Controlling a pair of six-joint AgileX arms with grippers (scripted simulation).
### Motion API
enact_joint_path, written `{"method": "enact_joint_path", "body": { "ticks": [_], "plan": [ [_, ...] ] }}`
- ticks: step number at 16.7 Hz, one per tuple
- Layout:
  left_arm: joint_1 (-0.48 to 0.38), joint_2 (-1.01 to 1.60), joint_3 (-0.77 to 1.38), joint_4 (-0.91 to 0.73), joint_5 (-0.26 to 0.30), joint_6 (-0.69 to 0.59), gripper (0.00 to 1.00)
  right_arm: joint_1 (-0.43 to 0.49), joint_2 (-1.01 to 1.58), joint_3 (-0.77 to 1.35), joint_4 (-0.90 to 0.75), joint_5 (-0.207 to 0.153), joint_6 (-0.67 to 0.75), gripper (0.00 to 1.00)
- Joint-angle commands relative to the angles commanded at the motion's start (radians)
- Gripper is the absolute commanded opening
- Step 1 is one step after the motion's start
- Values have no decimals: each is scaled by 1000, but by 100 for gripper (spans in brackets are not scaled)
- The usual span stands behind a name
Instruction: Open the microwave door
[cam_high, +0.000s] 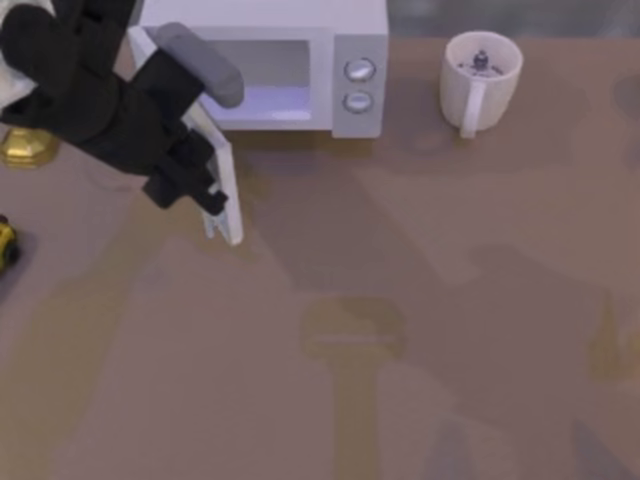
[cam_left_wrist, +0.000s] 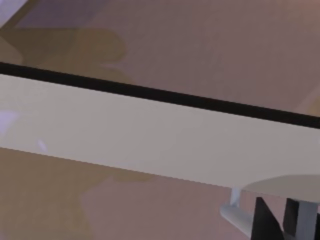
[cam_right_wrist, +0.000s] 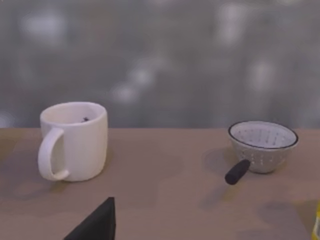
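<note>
At the table's far left, the door (cam_high: 222, 190), swung out edge-on from the microwave (cam_high: 300, 62) toward the near side, is pinched at its free end by the left gripper (cam_high: 212, 200); the right arm is unseen.

Microwave door (cam_high: 228, 190) swung open; left pincer (cam_high: 212, 200) at door's free edge; white mug (cam_high: 480, 80) right of microwave (cam_high: 300, 70).

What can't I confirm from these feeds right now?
- Left tool grip on the microwave door: top view, the arm covers the contact; whether it is open or shut is unclear.
- Right tool: its wrist view shows only a dark tip.
- Mug contents: too small.
- Microwave back: cut by the top edge.
</note>
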Motion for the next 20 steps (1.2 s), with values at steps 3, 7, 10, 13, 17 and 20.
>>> {"method": "enact_joint_path", "body": {
  "ticks": [3, 7, 10, 13, 17, 20],
  "plan": [
    [0, 0, 0, 0, 0, 0, 0, 0, 0, 0, 0, 0, 0, 100],
    [0, 0, 0, 0, 0, 0, 0, 0, 0, 0, 0, 0, 0, 100],
    [3, 2, -1, -5, 10, 14, 0, 0, 0, 0, 0, 0, 0, 100],
    [33, 0, -1, -31, 40, 87, 0, 0, 0, 0, 0, 0, 0, 100],
    [78, -7, -4, -66, 85, 192, 0, 0, 0, 0, 0, 0, 0, 100],
    [85, -10, -3, -71, 93, 208, 0, 0, 0, 0, 0, 0, 0, 100]
  ]
}}
